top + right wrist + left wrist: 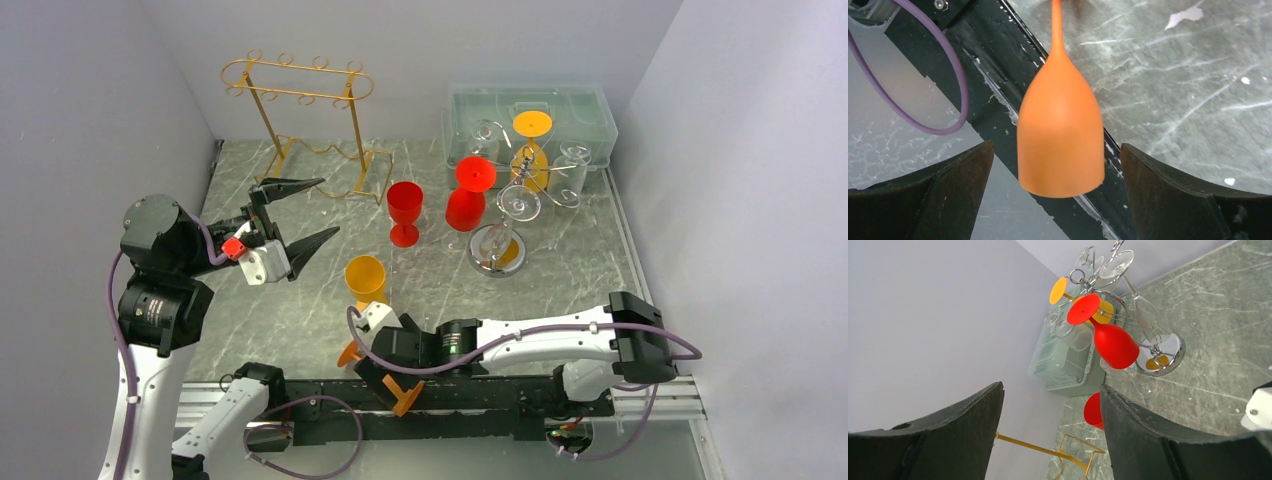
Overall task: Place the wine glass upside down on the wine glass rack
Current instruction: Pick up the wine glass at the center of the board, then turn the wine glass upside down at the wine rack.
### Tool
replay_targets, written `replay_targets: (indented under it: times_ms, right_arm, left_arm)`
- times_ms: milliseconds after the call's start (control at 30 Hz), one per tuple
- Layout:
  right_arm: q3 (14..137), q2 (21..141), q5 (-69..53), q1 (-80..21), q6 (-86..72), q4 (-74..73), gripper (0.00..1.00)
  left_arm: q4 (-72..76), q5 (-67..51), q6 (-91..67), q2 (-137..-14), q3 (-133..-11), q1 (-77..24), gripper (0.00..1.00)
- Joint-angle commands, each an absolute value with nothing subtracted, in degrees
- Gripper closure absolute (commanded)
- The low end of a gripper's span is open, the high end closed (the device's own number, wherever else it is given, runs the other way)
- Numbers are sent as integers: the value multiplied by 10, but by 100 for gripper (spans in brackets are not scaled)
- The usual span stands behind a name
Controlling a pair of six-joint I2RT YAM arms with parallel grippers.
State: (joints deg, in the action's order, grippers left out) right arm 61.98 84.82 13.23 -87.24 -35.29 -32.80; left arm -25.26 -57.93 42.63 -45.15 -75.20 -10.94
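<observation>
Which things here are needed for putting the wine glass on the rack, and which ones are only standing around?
For the job: orange glass, between the open right fingers; chrome rack or gold rack, I cannot tell which.

Just lying about: yellow glass; standing red glass; hung glasses; box.

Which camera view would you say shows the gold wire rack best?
The top external view: it shows the whole gold wire rack, standing at the back left, empty. The left wrist view catches only a few of its wires low in the frame; the right wrist view shows none of it.
</observation>
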Motion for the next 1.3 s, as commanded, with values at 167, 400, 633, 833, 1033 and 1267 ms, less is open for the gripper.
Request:
replay_targets:
  times_ms: [167,400,633,833,1033,1267]
  right_arm:
    - [558,892,35,-849,-306,-226,0]
    - [536,931,11,-833,-297,-204,4]
    - [489,814,105,-831,-295,-159,35]
    - [420,619,176,-832,-254,-121,46]
    - [372,428,273,-832,-190,-100,52]
    - [396,359,480,-832,-137,-109,54]
  left_arm:
    - [-247,-579,433,-449,-752,-108,25]
    - [-247,-579,433,-449,-752,-108,25]
    - [-247,-579,433,-449,-752,-108,25]
    - [-247,-579,433,-449,-752,-108,25]
    - [-247,-579,433,-449,-752,-108,25]
    - [-247,-579,433,-449,-752,-108,25]
